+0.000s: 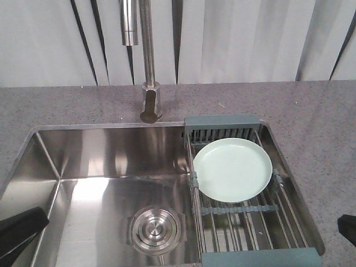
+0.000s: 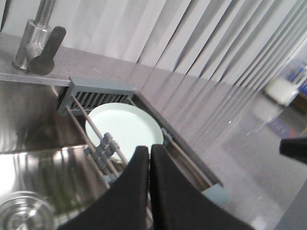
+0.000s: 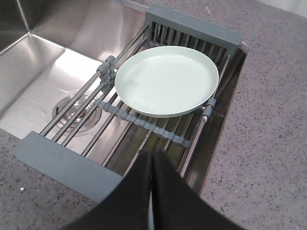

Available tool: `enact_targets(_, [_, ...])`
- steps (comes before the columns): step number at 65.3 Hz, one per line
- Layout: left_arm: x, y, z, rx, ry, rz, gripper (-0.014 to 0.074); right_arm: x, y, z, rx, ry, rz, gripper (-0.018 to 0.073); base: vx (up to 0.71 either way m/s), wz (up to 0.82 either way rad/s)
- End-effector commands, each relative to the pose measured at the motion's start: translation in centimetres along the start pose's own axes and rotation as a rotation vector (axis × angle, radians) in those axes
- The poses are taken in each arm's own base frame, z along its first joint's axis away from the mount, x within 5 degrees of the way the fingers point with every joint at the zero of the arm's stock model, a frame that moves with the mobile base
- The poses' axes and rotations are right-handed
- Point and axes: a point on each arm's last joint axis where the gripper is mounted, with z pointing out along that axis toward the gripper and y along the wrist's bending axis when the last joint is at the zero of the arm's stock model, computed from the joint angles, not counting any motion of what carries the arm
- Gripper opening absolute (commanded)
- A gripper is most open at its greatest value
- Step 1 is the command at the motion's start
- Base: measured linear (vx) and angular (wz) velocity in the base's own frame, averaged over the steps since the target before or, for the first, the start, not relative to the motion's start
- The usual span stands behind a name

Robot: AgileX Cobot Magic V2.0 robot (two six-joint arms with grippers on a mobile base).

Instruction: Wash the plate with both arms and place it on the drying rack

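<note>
The pale mint-green plate (image 1: 232, 169) (image 2: 123, 128) (image 3: 166, 79) lies flat on the drying rack (image 1: 245, 217) (image 2: 100, 96) (image 3: 67, 165), toward its far end. The rack spans the right side of the steel sink (image 1: 100, 161). My left gripper (image 2: 149, 149) is shut and empty, hovering over the left side of the sink. Just as empty, my right gripper (image 3: 152, 154) is shut above the countertop, to the right of the rack. In the front view only a dark piece of the left arm (image 1: 19, 228) and one of the right arm (image 1: 347, 228) show at the lower corners.
A steel faucet (image 1: 147, 61) (image 2: 36, 45) rises behind the sink. The round drain strainer (image 1: 156, 229) (image 3: 76, 109) sits in the basin floor. Grey speckled countertop (image 1: 311, 111) (image 3: 268, 134) surrounds the sink. White curtains hang behind.
</note>
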Motion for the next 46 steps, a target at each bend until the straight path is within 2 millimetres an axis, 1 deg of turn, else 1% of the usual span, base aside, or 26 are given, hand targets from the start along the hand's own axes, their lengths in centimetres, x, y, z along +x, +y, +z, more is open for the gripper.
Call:
enact_targets(1, [-1.3,-0.6,-0.1,0.068,-0.125,-0.172,-0.0006,-1.3,-0.3,-0.4,0.031,-0.081,0.006,-0.0007,0.00,0.00])
enact_targets(4, [-1.1,-0.3,-0.1,0.068,-0.140,-0.205,-0.0006,-1.3,-0.3,-0.4,0.031,-0.081,0.006,-0.0007,0.00,0.00])
enact_targets(6, [-1.0,-0.1,-0.1,0.065,-0.144,-0.192,-0.0006,-1.3,-0.3,-0.4,0.031,-0.081,0.006,-0.0007,0.00,0.00])
enact_targets(9, [-0.4,0.3,0.0,0.048,-0.144,-0.119,-0.0006,-1.3,-0.3,-0.4,0.031,-0.081,0.006,-0.0007,0.00,0.00])
enact_targets(13, [0.3,1.1,-0.1,0.019,-0.167,0.028,-0.0006,-1.3,-0.3,-0.4,0.031,-0.081,0.006,-0.0007,0.00,0.00])
enact_targets(18, [0.4,2.1,-0.3,-0.044,-0.256,0.148,-0.0006,-1.3,-0.3,-0.4,0.031,-0.081,0.006,-0.0007,0.00,0.00])
enact_targets(22, [0.5,3.5,-0.7,-0.177,-0.318,0.254,-0.0006,-1.3,-0.3,-0.4,0.031,-0.081,0.006,-0.0007,0.00,0.00])
enact_targets(26, [0.8,5.0,-1.1,-0.343,-0.315,0.353,-0.0006,-1.3,-0.3,-0.4,0.031,-0.081,0.006,-0.0007,0.00,0.00])
enact_targets(30, [1.1,6.3,-1.6,-0.490,-0.264,0.374,-0.0006,-1.3,-0.3,-0.4,0.031,-0.081,0.006,-0.0007,0.00,0.00])
enact_targets(35, [1.7,7.1,-2.2,-0.604,-0.204,0.348,-0.0006,-1.3,-0.3,-0.4,0.031,-0.081,0.006,-0.0007,0.00,0.00])
enact_targets(40, [2.2,7.4,-2.9,-0.667,-0.167,0.344,-0.0006,-1.3,-0.3,-0.4,0.027,-0.084,0.011,-0.0007,0.00,0.00])
enact_targets(46, [3.3,7.8,-3.6,-0.677,-0.175,0.358,-0.0006,-1.3,-0.3,-0.4,0.025,-0.085,0.014,-0.0007,0.00,0.00])
